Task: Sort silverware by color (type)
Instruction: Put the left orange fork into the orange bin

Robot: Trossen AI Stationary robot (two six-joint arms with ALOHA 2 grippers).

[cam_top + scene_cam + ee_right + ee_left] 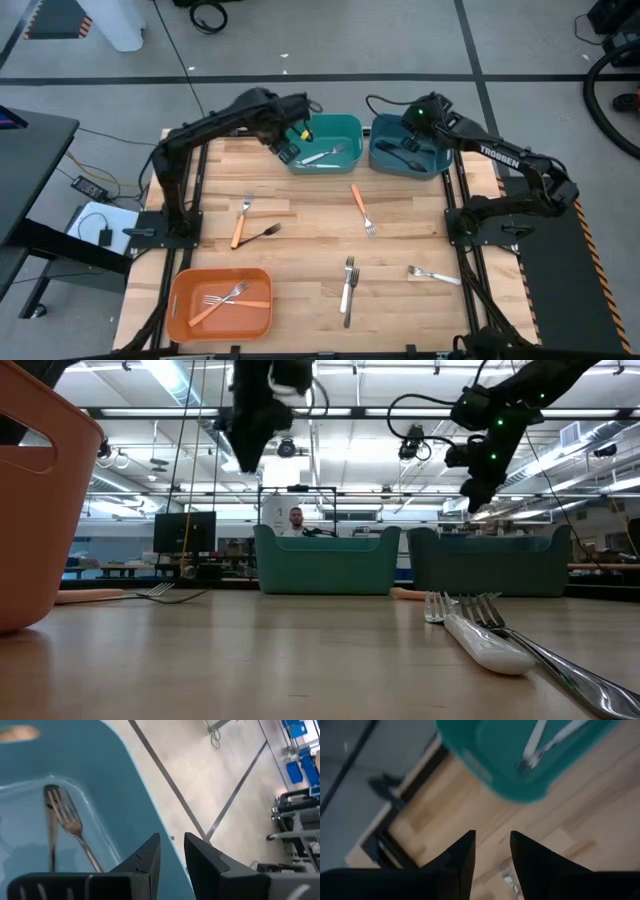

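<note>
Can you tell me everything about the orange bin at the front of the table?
The orange bin is a smooth, plastic-looking rectangular tub with rounded corners, standing upright on the wooden table's front left corner. The low view shows a cut-out handle slot in its wall. Inside lie two orange-handled forks, crossing each other, metal tines toward the bin's middle. Neither pincer is near it.

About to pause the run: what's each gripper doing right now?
Left gripper: open, empty, beside the teal bin.
Right gripper: open, empty, above the blue bin.
</note>
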